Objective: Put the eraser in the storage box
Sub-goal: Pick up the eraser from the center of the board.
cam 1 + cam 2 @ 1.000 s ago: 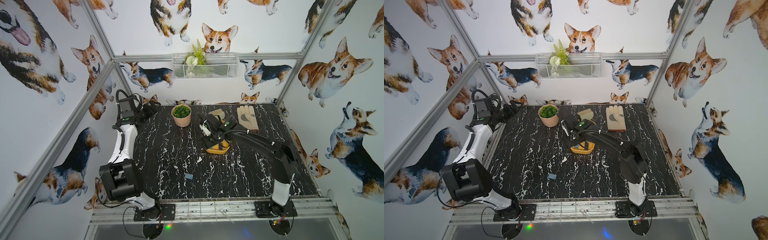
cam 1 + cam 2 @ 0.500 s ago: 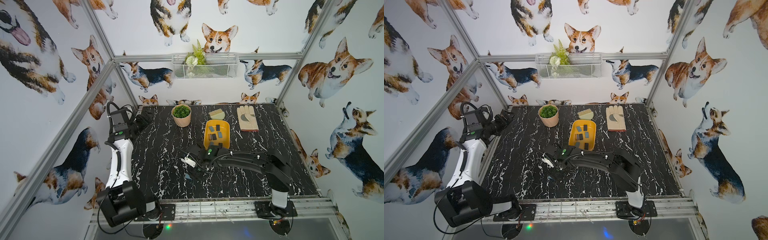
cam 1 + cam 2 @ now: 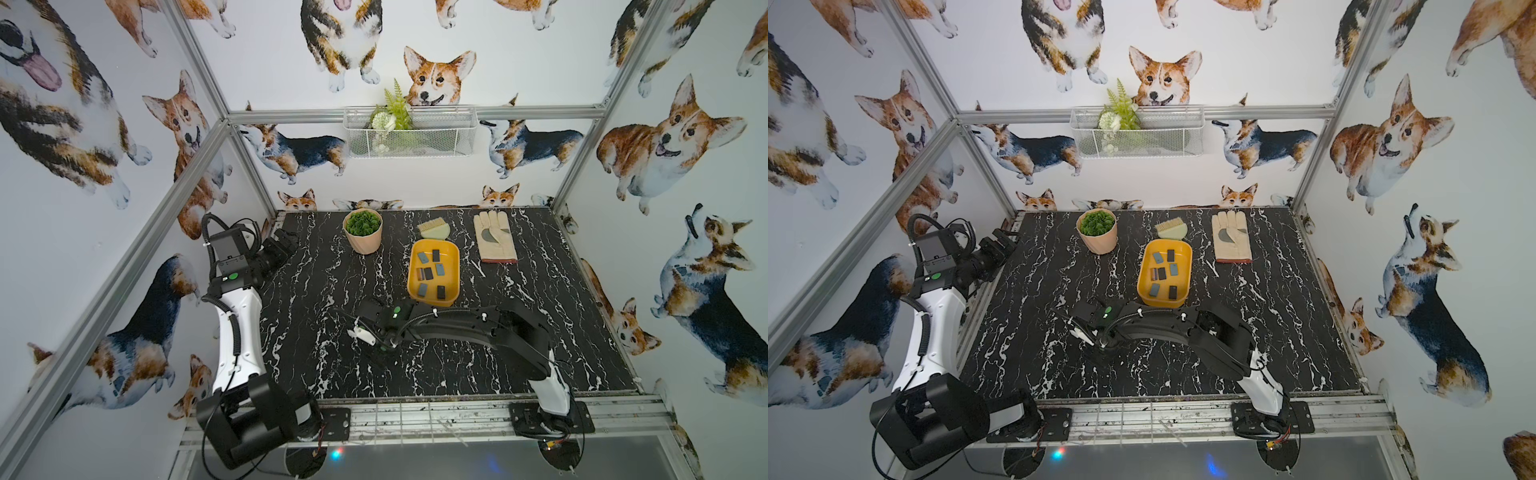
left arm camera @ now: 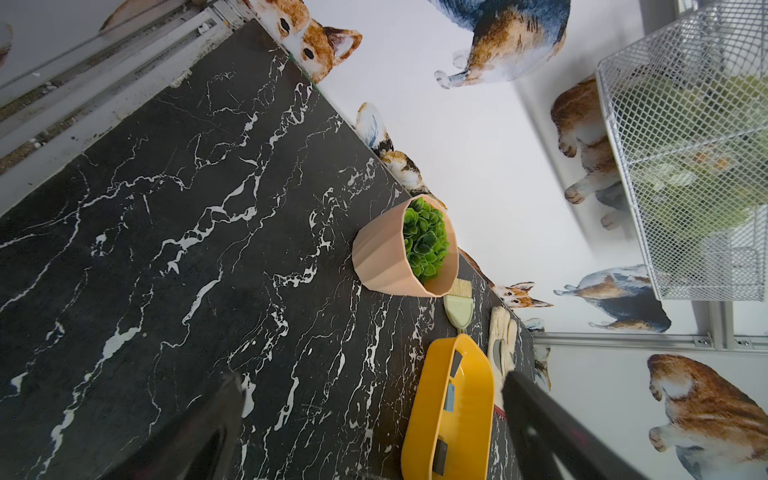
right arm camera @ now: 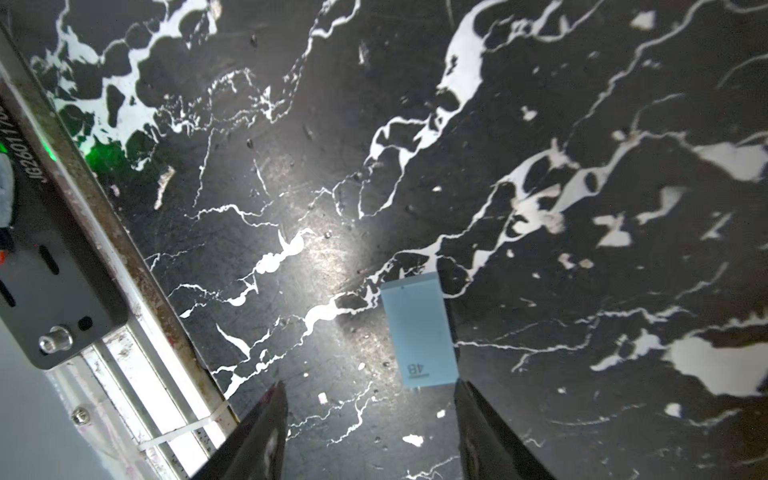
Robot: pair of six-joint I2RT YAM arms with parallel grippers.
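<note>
The eraser is a light blue block marked 4B, lying flat on the black marble. My right gripper hangs just above it, open, with nothing between the fingers. The block sits just past the fingertips, close to one finger. In both top views this gripper points down at the front middle of the table and hides the eraser. The storage box is a yellow tub behind it, holding several small blocks. My left gripper stands open at the far left edge, empty.
A pink pot with a green plant stands at the back. A small brush and a work glove lie near the tub. A white wire basket hangs on the back wall. A metal rail runs along the table's front edge.
My right arm swung from over the yellow tub to the front middle of the table and came down over the eraser. The left arm shifted a little along the left edge.
</note>
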